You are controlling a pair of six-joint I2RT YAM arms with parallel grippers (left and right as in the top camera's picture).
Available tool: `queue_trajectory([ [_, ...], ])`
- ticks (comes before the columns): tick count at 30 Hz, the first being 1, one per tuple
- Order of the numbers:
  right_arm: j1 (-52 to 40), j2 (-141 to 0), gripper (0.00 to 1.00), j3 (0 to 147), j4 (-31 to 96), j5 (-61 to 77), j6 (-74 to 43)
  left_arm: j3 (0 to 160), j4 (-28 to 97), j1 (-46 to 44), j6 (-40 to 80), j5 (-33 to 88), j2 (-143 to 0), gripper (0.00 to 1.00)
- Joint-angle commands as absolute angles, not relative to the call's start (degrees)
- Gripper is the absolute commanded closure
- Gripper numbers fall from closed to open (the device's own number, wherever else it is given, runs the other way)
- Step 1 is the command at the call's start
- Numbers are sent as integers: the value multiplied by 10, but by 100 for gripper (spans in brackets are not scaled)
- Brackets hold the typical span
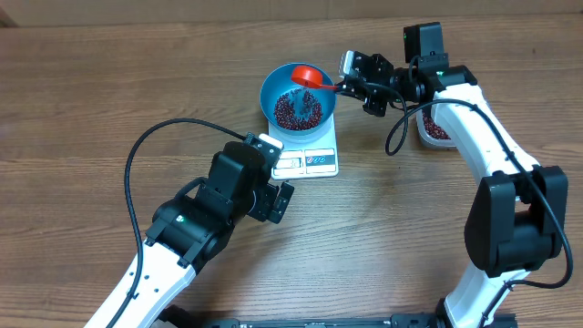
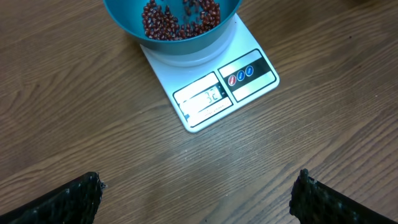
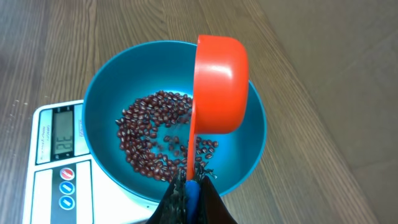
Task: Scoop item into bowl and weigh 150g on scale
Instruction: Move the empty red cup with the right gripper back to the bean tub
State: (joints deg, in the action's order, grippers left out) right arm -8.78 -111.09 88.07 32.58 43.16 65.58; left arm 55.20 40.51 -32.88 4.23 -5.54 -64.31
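Above the bowl (image 3: 102, 93), my right gripper (image 3: 189, 199) is clamping the tipped scoop (image 3: 221, 84), left gripper (image 2: 199, 202) gaping empty; hasty pouring risks spilling beans (image 3: 149, 124).

Matt wood-grain table (image 1: 91, 91), smooth blue plastic-looking bowl (image 3: 99, 112), glossy orange plastic scoop (image 3: 221, 81), smooth white scale (image 2: 205, 67), shiny maroon beans (image 3: 149, 134)

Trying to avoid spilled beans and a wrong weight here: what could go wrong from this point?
1. The orange scoop, held by the right gripper, is tipped close to the blue bowl's rim, so beans might drop outside.
2. If scoop or gripper presses on the bowl, the scale under it may misread.
3. The display shows 32, so several more loads are due, and a full last scoop could overshoot.
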Motion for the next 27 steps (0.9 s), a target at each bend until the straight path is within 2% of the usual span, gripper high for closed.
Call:
queue_trajectory([
  [1, -93, -1111, 96, 897, 324, 432, 667, 552, 403, -326, 32, -48, -645, 0],
  [7, -93, -1108, 97, 897, 330, 435, 653, 552, 403, -326, 32, -48, -645, 0],
  [16, -92, -1039, 96, 897, 340, 423, 458, 552, 403, -326, 32, -48, -645, 0],
  [23, -84, -941, 96, 897, 408, 291, 287, 552, 403, -326, 32, -48, -645, 1],
  [27, -76, -882, 96, 897, 474, 187, 246, 552, 403, -326, 32, -48, -645, 0],
])
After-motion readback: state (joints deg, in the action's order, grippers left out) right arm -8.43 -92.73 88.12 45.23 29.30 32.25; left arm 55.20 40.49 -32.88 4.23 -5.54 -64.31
